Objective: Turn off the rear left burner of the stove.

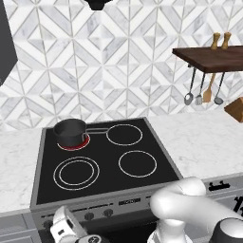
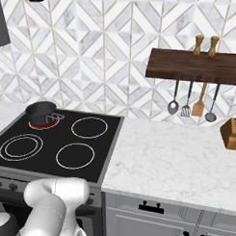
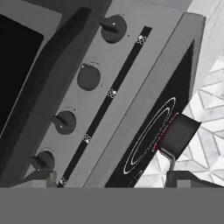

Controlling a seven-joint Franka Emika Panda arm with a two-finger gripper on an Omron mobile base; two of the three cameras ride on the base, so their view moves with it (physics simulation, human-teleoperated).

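A: Where's the rear left burner (image 1: 72,142) from the pincer?

B: Up and beyond it. It glows red under the dark saucepan (image 1: 70,132) at the back left of the stove (image 1: 166,156). The gripper (image 1: 71,228) hangs low in front of the stove's grey front panel (image 3: 127,57), below the glass top. In the hand view the pan and the red edge sit far off, past the panel's rim.

A: So the burner isn't what it reaches for?

B: I'd judge not. The move turns on the row of dark knobs (image 3: 89,78) on the panel, directly ahead of the pincer. The row runs along the stove's front, slanting across the hand view, and the end knob (image 3: 43,160) lies nearest one fingertip (image 3: 41,178).

A: Which knob governs that burner?

B: Can't tell; the small marks beside them are too fine to read.

A: And the jaws?

B: Spread apart, nothing between them, touching no knob yet.
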